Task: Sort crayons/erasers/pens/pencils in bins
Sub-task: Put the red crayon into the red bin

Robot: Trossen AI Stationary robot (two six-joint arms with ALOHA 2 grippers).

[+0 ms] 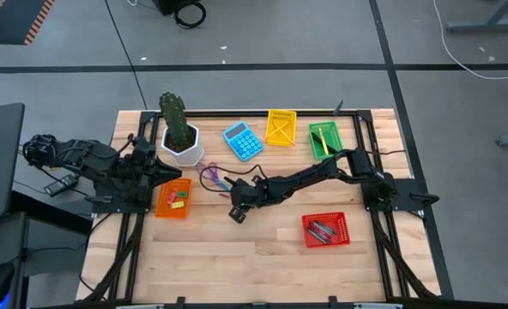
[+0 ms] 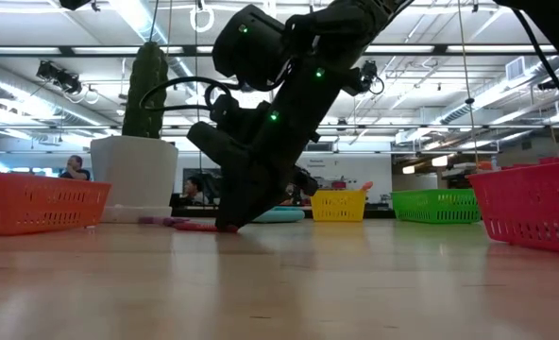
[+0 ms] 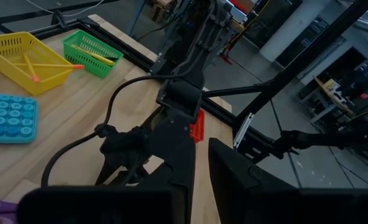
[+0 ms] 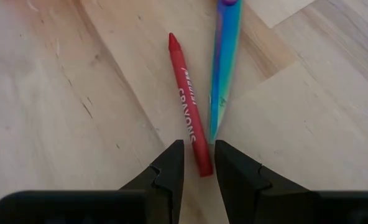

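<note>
Right gripper (image 4: pixel 194 163): lowered to the table near its middle, fingers parted narrowly, astride the butt end of a red crayon (image 4: pixel 188 106); nothing clamped yet, by the look of it.
Red crayon: flat on the wood, label up; an iridescent blue scissor blade (image 4: pixel 222 68) lies just beside it, converging toward the same fingers.
Handling note: the jaws should close on the crayon alone; the blade tip sits close enough to be caught or dragged, so a small shift away from it before closing would be prudent; grip square across the barrel, lift straight.
Left gripper (image 1: pixel 151 172): waiting by the orange bin (image 1: pixel 173 199); its fingers are parted only slightly.
Bins: orange holds erasers; yellow bin (image 1: pixel 281 127) and green bin (image 1: pixel 325 139) at the far edge; red bin (image 1: pixel 326 230) nearer, holding dark pens.
</note>
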